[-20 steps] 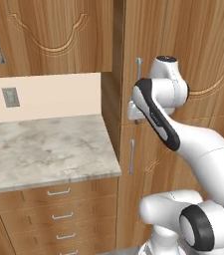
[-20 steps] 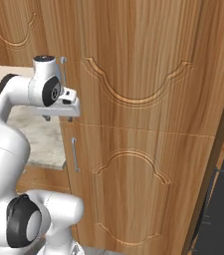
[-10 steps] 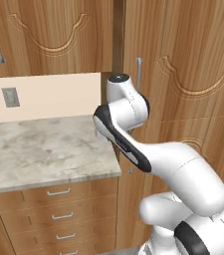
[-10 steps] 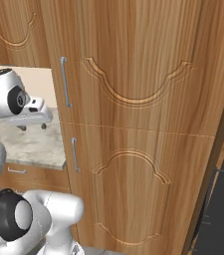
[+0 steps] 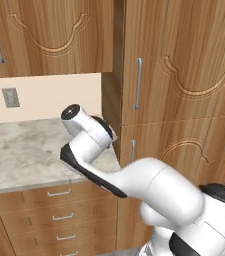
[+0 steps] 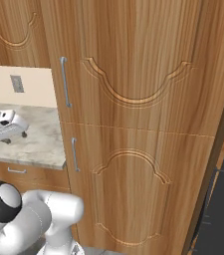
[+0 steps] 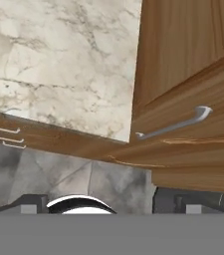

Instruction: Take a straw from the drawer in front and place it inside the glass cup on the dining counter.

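Wood cabinets (image 6: 133,99) – marbled worktop (image 5: 19,150) – beige wall (image 5: 49,95).

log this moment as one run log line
arm: over worktop | gripper: open, empty | drawers: shut | straw: not yet taken

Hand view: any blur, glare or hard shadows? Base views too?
Hand view: flat even light, no glare; worktop veining soft, cabinet handle fairly crisp. Left base view: slightly soft overall, faint shading under the arm on the worktop. Right base view: wood grain sharp, dark strip at far right.

Glossy white rounded arm (image 5: 149,185) segments joined by dark grey-black joints, with small dark fingers (image 7: 31,201).
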You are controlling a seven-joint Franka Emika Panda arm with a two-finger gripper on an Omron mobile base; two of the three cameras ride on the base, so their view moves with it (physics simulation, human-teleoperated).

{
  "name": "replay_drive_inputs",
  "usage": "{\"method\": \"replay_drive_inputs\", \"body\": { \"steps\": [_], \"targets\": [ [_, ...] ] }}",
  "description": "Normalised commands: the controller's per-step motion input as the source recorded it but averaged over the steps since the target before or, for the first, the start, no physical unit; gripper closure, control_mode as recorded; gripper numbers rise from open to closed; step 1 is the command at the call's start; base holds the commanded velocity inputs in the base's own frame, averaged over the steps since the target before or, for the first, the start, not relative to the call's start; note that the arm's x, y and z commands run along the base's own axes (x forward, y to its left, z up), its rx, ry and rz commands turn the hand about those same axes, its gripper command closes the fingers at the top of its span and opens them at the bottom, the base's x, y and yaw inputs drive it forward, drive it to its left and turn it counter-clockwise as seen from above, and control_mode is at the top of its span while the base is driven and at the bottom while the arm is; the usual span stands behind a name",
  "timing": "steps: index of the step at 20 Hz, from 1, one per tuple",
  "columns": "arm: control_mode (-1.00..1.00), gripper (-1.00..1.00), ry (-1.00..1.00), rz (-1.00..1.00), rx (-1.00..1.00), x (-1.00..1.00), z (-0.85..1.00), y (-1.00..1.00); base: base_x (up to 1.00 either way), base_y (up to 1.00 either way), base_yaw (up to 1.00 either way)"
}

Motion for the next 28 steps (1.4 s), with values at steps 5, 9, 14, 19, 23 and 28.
{"method": "replay_drive_inputs", "body": {
  "steps": [5,9,14,19,23,28],
  "targets": [
    [-1.0,-1.0,-0.22,0.02,-0.25,-0.29,-0.46,0.51,0.0,0.0,0.0],
    [-1.0,-1.0,-0.15,0.08,-0.23,-0.29,-0.49,0.48,0.0,0.0,0.0],
    [-1.0,-1.0,-0.08,0.12,-0.2,-0.15,-0.48,0.42,0.0,0.0,0.0],
    [-1.0,-1.0,-0.04,0.11,-0.19,-0.04,-0.57,0.44,0.0,0.0,0.0],
    [-1.0,-1.0,0.0,0.11,-0.16,-0.03,-0.53,0.37,0.0,0.0,0.0],
    [-1.0,-1.0,0.0,0.11,-0.15,0.0,-0.43,0.29,0.0,0.0,0.0]
  ]
}}
